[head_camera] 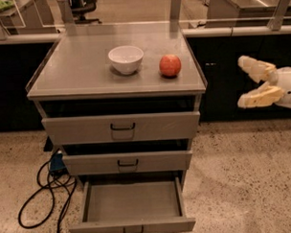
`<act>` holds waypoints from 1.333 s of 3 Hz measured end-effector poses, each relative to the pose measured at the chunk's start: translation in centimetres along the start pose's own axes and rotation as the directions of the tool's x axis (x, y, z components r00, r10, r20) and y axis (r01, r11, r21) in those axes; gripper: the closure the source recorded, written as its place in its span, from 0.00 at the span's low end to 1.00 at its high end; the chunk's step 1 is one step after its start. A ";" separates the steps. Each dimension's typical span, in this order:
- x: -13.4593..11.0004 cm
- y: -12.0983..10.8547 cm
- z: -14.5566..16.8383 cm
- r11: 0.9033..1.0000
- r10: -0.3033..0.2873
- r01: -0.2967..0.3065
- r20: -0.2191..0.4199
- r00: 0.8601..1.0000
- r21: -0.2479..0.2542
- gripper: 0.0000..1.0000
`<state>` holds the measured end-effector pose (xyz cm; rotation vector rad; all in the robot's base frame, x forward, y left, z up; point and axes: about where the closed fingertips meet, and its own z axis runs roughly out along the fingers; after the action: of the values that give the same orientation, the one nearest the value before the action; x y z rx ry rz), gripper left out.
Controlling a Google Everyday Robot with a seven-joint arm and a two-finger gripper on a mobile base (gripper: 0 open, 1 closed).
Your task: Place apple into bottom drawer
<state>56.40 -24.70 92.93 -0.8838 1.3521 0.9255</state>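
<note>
The red-orange apple [170, 65] sits on the grey cabinet top [81, 72], right of a white bowl [126, 59]. The bottom drawer [132, 205] is pulled out and its tray is empty. My gripper [242, 84] is open and empty, in the air to the right of the cabinet, about level with the cabinet top and well clear of the apple. The two upper grey drawers [122, 127] are nearly shut.
Black cables and a blue device [56, 164] lie on the speckled floor left of the cabinet. Dark counters [238, 33] run behind the cabinet on both sides. An office chair [82, 5] stands far back.
</note>
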 end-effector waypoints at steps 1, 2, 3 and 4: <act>-1.3 -0.8 0.1 1.000 -0.004 0.003 0.029 1.000 0.025 0.00; -1.1 -0.8 0.6 0.999 0.002 -0.003 0.019 1.000 0.038 0.00; -2.0 -3.6 3.4 0.990 -0.016 0.030 -0.104 0.994 0.139 0.00; -3.5 -11.2 6.6 0.953 0.022 0.021 -0.135 0.991 0.303 0.00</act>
<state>69.27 -23.10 96.54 -0.7182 1.5640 0.6413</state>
